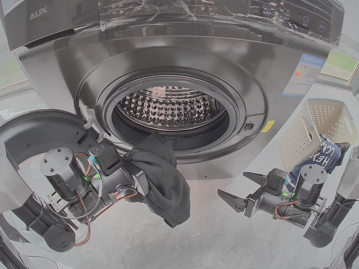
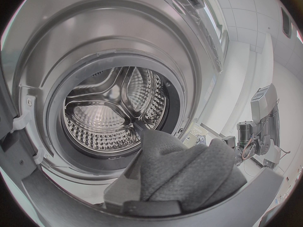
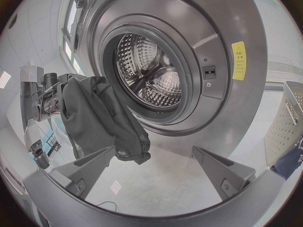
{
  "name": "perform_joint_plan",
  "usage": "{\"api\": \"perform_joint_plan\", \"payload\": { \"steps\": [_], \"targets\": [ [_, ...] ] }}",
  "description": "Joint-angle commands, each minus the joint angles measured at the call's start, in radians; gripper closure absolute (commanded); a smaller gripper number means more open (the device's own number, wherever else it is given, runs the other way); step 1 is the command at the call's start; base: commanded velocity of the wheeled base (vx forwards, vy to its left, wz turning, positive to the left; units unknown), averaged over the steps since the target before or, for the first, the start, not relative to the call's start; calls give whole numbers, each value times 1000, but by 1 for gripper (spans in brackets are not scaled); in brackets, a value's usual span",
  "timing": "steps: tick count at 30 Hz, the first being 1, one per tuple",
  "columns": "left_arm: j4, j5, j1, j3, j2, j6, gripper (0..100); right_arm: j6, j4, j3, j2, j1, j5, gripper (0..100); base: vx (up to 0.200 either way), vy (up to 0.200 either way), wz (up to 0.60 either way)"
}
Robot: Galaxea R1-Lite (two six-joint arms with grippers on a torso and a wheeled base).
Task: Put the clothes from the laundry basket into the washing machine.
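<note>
At the lower left edge of the round door opening, our left gripper (image 1: 142, 178) is clenched on a black, soft cloth garment (image 1: 168, 191). Most of the garment hangs down in loose folds over the fingers and below them. It is in front of the dark grey front-loading washing machine (image 1: 239, 56) and not yet inside the shiny perforated steel drum (image 1: 170, 107), where we see no clothes. The round machine door (image 1: 33, 131) stands swung open on our left side.

Our right gripper (image 1: 232, 184) is low on the right, near the floor, with its two fingers spread wide and nothing between them. Just behind it stands the beige perforated plastic laundry basket (image 1: 295, 142), with a blue garment with white letters (image 1: 325, 155) hanging over its edge.

We judge that we are in the loading step for the first piece. The next move calls for carrying the black garment forward and up over the lower rim, deep enough that the hanging part also goes in, and only then letting go. Otherwise the long tail may catch on the rim or slide out to the floor. After that, the blue garment waits for the free right gripper.
</note>
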Motion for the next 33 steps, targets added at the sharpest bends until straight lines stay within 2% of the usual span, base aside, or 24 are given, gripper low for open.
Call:
{"api": "perform_joint_plan", "payload": {
  "steps": [1, 9, 12, 14, 15, 16, 17, 18, 21, 22, 23, 25, 28, 29, 30, 33],
  "targets": [
    [0, 0, 1, 0, 2, 0, 100, 1, -1, 0, 0, 0, 0, 0, 200, 0, 0],
    [0, 2, -4, -4, 12, 1, 100, -1, -1, 19, -3, 5, 0, 0, 25, 0, 0],
    [0, 8, -7, -10, 15, 7, 100, -1, -1, 28, -6, 10, 2, 0, 0, 0, 0],
    [0, 17, -11, -30, 34, 24, 100, -2, -1, 45, -9, 28, 2, 0, 0, 0, 0],
    [1, 65, -11, -67, 66, 30, 100, -4, -1, 60, -12, 54, 0, 0, 0, 0, 0],
    [1, 72, -10, -72, 69, 30, 100, -2, -1, 62, -14, 57, 0, 0, 0, 0, 0],
    [0, 144, -11, -121, 94, 29, 100, -4, -1, 82, -21, 83, -1, 0, 0, 0, 0],
    [0, 146, -10, -133, 97, 21, 100, -4, -1, 86, -21, 91, 0, 0, 0, 0, 0],
    [1, 42, 2, -159, 124, 32, 100, -4, -1, 88, -18, 94, -1, 0, 0, 0, 0],
    [1, 38, 2, -159, 126, 30, 100, -4, -1, 86, -18, 94, -1, 0, 0, 0, 0],
    [1, -1, 1, -173, 147, 24, 100, -4, -1, 86, -20, 94, -1, 0, 0, 0, 0],
    [3, -3, 2, -190, 172, 24, 100, -4, -1, 89, -21, 94, -1, 0, 0, 0, 0],
    [3, 0, 1, -244, 215, -5, 100, -6, -1, 89, -23, 95, -1, 0, 0, 0, 0],
    [3, 0, 1, -244, 215, -5, 100, -6, -1, 89, -23, 95, -1, 0, 0, 0, 0],
    [1, 3, 1, -279, 247, -26, 100, -6, -1, 89, -21, 95, -1, 0, 0, 0, 0],
    [1, 46, 2, -362, 313, -31, 100, -4, -1, 86, -20, 99, -1, 0, 0, 0, 0]
  ]
}}
